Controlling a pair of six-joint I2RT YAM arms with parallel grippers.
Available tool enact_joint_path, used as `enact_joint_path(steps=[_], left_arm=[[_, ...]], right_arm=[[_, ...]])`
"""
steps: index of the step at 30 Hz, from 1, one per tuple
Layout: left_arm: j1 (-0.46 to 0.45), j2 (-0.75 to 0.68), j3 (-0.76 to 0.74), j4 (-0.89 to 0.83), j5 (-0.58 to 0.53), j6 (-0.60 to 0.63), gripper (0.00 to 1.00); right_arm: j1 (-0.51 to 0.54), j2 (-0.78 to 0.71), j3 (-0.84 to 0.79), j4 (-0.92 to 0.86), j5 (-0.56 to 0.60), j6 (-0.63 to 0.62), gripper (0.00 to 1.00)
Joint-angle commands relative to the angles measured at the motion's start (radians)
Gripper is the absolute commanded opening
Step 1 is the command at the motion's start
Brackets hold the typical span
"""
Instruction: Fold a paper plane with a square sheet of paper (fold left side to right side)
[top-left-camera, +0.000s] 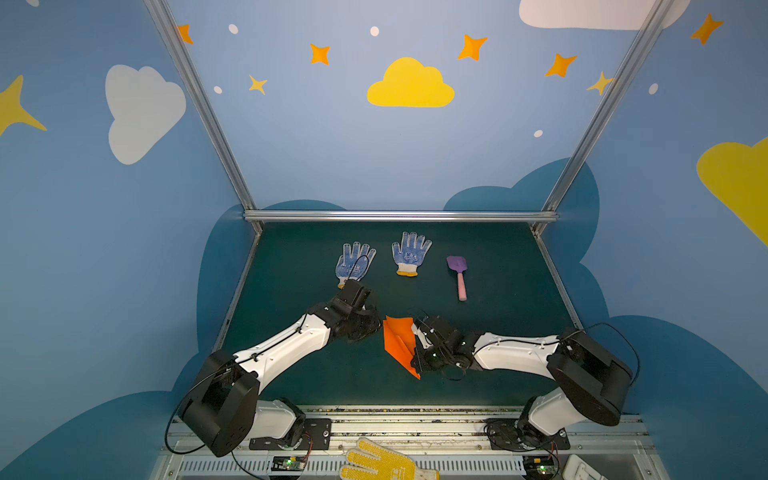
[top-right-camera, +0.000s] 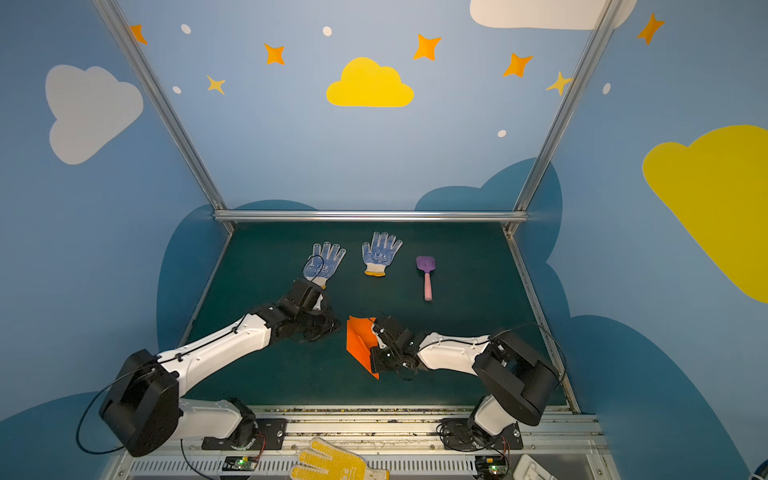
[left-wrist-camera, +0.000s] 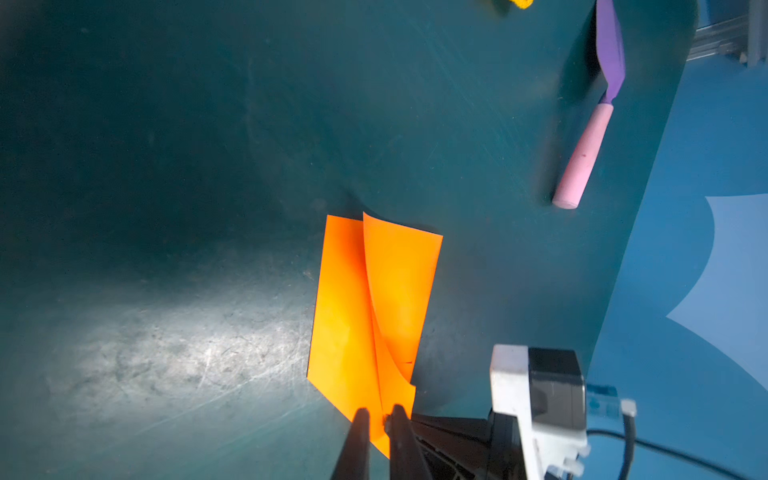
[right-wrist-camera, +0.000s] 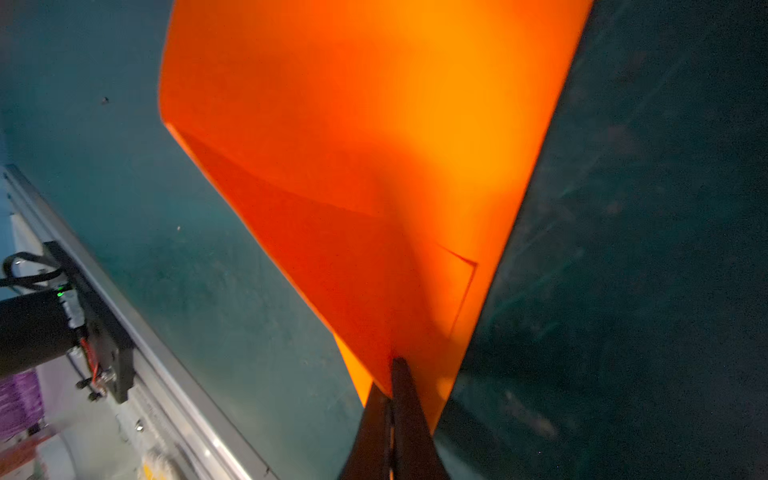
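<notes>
Orange paper plane (top-left-camera: 398, 343), half folded, lies mid-table (top-left-camera: 498, 299) between the two arms, with one flap curling up loose. Right tool (right-wrist-camera: 388, 376) is clamped shut on its edge. Left tool (left-wrist-camera: 379, 415) has its jaws almost together above the table by the wide end; they are not pinching it. The paper looks feather-light, thin and floppy away from the creases. It will likely slide on the table and crumple under a hard pinch. Best held at layered folded edges, near the spine. Toy shovel (top-left-camera: 458, 276) is well apart.
</notes>
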Motion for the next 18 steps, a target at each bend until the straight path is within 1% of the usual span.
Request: enact_joint_path(steps=[1,4,7,10,17,18], left_arm=[[-0.011,-0.015,-0.033,0.006,-0.005,0.026,0.11],[-0.031,-0.006,-0.049,0.037,-0.001,0.018,0.10],[-0.057,0.022,-0.049,0.069,0.011,0.018,0.10],[-0.077,0.071,-0.030,0.092,0.028,0.028,0.09],[-0.104,0.201,0.021,0.119,0.063,0.056,0.06],[-0.105,0.215,0.028,0.123,0.066,0.061,0.05]], right_arm=[[-0.050,0.067,-0.009,-0.072,-0.020,-0.128,0.00],[-0.081,0.060,0.044,-0.120,-0.026,-0.207,0.00],[-0.096,0.045,0.073,-0.168,-0.014,-0.243,0.00],[-0.096,0.038,0.068,-0.177,-0.020,-0.229,0.00],[-0.087,0.041,0.018,-0.122,-0.039,-0.148,0.00],[-0.085,0.038,0.018,-0.124,-0.037,-0.143,0.02]])
